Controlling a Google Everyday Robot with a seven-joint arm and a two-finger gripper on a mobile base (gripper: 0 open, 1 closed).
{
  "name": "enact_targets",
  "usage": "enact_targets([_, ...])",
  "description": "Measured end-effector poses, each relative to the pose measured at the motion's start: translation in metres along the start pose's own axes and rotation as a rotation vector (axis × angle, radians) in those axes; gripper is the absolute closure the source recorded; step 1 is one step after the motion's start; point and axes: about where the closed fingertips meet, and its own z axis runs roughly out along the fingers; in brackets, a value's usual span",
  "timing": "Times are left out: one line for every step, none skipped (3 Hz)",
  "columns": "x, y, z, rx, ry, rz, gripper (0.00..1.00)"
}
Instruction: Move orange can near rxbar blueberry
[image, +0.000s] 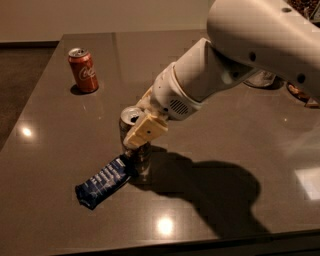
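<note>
light: dim, overhead | glare: spots on table (60, 165) | shadow: dark, beside hand (136, 145) at orange can (129, 120)

Arm (250, 45): single, white, reaching from upper right down toward lower left. Wrist (176, 96): thick cylindrical housing, tilted downward. Gripper (136, 139): cream-coloured, at the arm's low end, left of centre.
</note>
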Motion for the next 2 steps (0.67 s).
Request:
enact_targets([-0.0016, 0.0012, -0.0005, 0.001, 0.001, -0.004, 0.0])
enact_targets([-0.0017, 0.0012, -0.0005, 0.001, 0.001, -0.004, 0.0])
